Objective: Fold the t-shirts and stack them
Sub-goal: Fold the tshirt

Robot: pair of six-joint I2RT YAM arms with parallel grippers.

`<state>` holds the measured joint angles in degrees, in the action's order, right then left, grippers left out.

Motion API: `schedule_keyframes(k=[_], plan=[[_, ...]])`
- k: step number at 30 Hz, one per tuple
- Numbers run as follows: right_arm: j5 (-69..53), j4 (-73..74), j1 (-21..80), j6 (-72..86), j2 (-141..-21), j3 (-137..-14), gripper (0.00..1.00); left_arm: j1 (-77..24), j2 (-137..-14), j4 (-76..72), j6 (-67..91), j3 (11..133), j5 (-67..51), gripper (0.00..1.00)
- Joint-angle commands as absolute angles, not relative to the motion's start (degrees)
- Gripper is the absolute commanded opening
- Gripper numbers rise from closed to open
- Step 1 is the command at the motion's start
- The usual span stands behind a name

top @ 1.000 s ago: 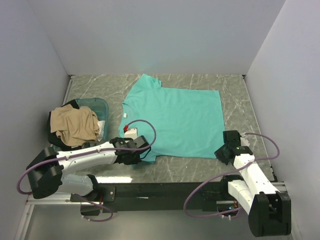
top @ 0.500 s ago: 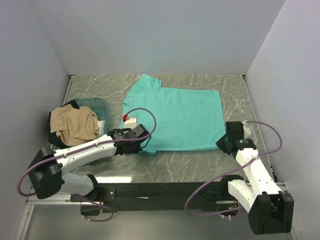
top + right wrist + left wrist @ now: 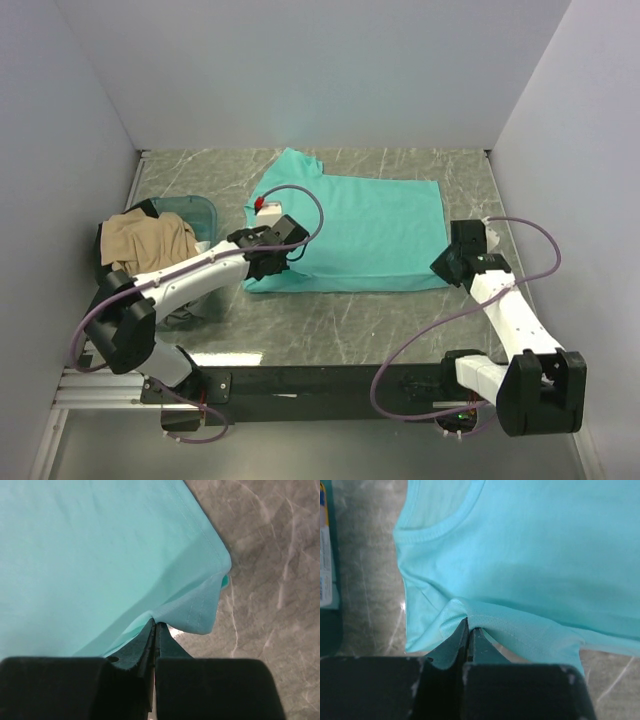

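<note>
- I see the teal t-shirt [image 3: 365,225] lying across the middle of the marble-patterned desk [image 3: 400,325], neck end towards the left and bottom hem towards the right.
- One sleeve points to the far edge of the desk. The body lies mostly flat and smooth.
- My left tool [image 3: 468,630] is closed on the shirt. Its two fingers are pinched together on a stitched edge just near-side of the neckline, and the cloth puckers up around the tips.
- My right tool [image 3: 154,628] is closed too, gripping the near corner at the hem end. The stitched hem folds over the tips, and a second layer of teal shows beneath it.
- From above, both tools sit at the shirt's near edge, one at each end, with the cloth running between them.
- On the left side of the desk stands a bluish-green tub [image 3: 203,212], near the shirt's neck end but apart from it.
- A tan t-shirt [image 3: 150,248] is heaped over the tub, with dark cloth [image 3: 104,258] showing under its left side.
</note>
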<state>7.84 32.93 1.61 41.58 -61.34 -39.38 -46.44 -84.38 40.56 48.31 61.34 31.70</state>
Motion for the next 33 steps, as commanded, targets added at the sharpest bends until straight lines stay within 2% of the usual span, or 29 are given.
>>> schedule_keyframes(k=[1, 33], plan=[[8.87, 30.50, 1.41, 39.64, -63.01, -43.15, 0.00, -44.74, -85.69, 38.15, 43.51, 65.47, 34.80, 0.01], [10.28, 27.69, 1.32, 38.05, -78.13, -54.31, 0.00, -36.21, -105.81, 31.64, 24.26, 83.76, 33.84, 0.01]])
